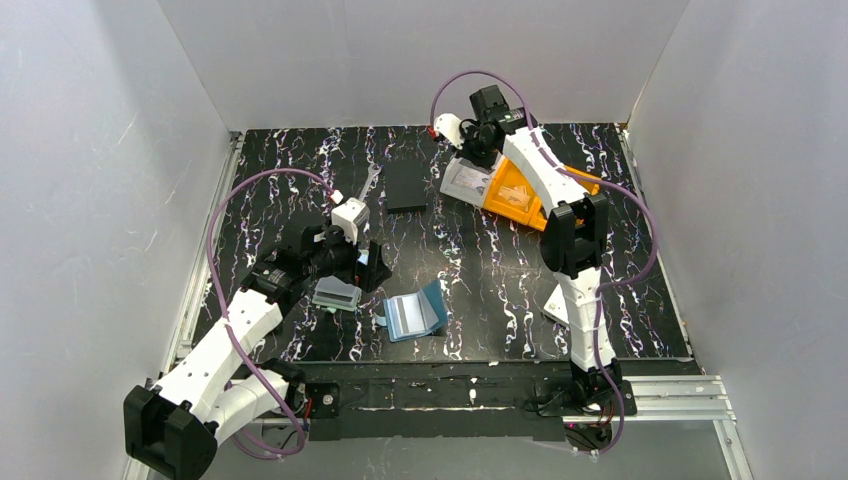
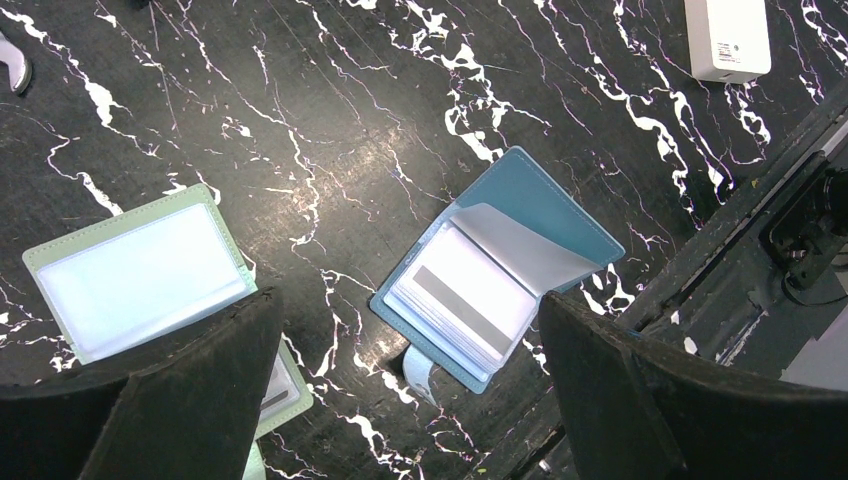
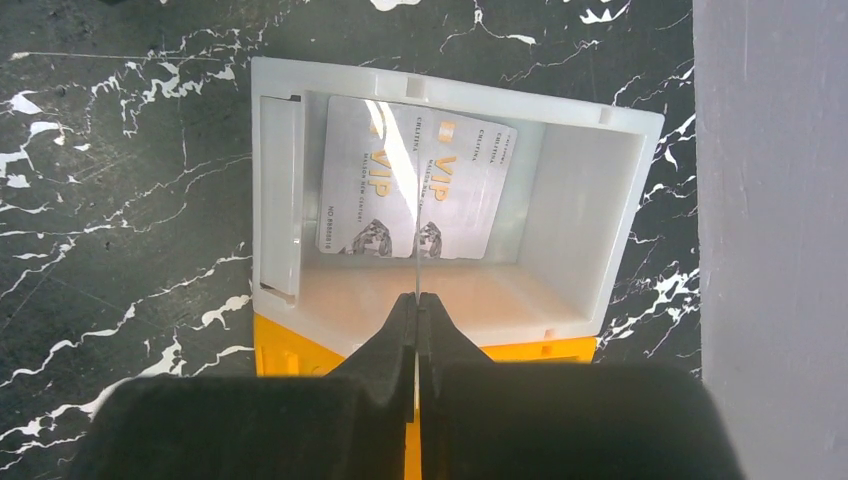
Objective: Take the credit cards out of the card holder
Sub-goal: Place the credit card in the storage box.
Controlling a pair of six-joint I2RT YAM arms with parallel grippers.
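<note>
Left fingers spread wide above the open blue card holder on the surface. Right fingers closed on a card, edge-on, over a white box containing a VIP card.

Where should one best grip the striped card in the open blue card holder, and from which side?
Probably the credit card's free long edge, opposite the fold, approached from that side: it lies flat in the card holder, and the raised cover and clear leaf block the other. Where the pocket opens is unclear.
</note>
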